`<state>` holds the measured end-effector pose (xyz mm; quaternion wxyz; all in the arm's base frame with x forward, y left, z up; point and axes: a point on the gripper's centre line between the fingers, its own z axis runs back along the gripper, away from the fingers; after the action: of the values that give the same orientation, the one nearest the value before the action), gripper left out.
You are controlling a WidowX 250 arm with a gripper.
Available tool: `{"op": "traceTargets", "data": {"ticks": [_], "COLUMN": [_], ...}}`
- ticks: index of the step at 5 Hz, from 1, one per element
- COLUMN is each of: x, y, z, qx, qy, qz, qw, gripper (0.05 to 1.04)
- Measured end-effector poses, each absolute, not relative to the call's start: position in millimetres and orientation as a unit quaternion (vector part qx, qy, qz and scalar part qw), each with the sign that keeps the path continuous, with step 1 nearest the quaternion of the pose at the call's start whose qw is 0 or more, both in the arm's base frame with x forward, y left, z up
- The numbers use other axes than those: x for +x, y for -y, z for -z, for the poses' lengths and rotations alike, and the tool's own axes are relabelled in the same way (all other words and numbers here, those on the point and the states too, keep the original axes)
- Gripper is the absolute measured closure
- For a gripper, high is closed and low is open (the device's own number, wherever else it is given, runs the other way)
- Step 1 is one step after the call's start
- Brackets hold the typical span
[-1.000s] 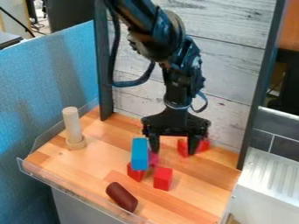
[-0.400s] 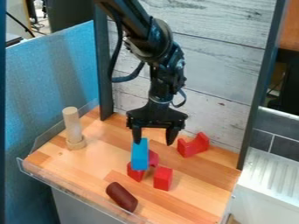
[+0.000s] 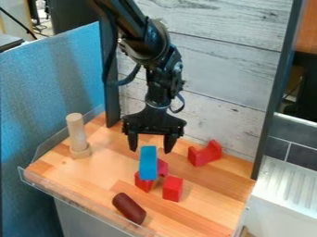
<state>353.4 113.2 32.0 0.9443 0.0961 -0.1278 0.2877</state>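
The gripper (image 3: pixel 150 149) hangs open above the middle of the wooden surface, its two fingers spread on either side of the top end of a blue block (image 3: pixel 148 163). Nothing is held; whether a finger touches the block I cannot tell. The blue block rests on top of a red piece (image 3: pixel 143 183), with part of another red shape (image 3: pixel 162 167) showing at its right. Just to the right and nearer the front stands a red block (image 3: pixel 173 189). A red notched block (image 3: pixel 205 153) sits farther back on the right.
A dark red cylinder (image 3: pixel 129 208) lies near the front edge. At the left stands a pale wooden cylinder (image 3: pixel 77 132) on a round base. A clear low rail (image 3: pixel 80 201) runs along the front, and a whitewashed plank wall (image 3: pixel 213 92) rises behind.
The gripper has moved left, from over the right side to above the blue block, uncovering the red notched block behind it. The blocks have stayed in place.
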Motion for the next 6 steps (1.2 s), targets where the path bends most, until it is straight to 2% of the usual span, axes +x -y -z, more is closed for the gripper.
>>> {"op": "traceTargets", "data": {"ticks": [2, 3, 4, 5, 6], "x": [346.8, 347.9, 352.2, 351.9, 348.4], "y": [-112.9, -113.0, -112.4, -109.7, -103.4], "z": [6.1, 13.0, 9.8, 10.6, 4.8], "qx": [0.102, 0.102, 0.099, 0.09, 0.08], "qy": [0.087, 0.07, 0.064, 0.059, 0.05], "qz": [-0.298, -0.303, -0.291, -0.278, -0.276], "qw": [0.945, 0.945, 0.95, 0.955, 0.956], "gripper": [0.083, 0.135, 0.338, 0.493, 0.493]}}
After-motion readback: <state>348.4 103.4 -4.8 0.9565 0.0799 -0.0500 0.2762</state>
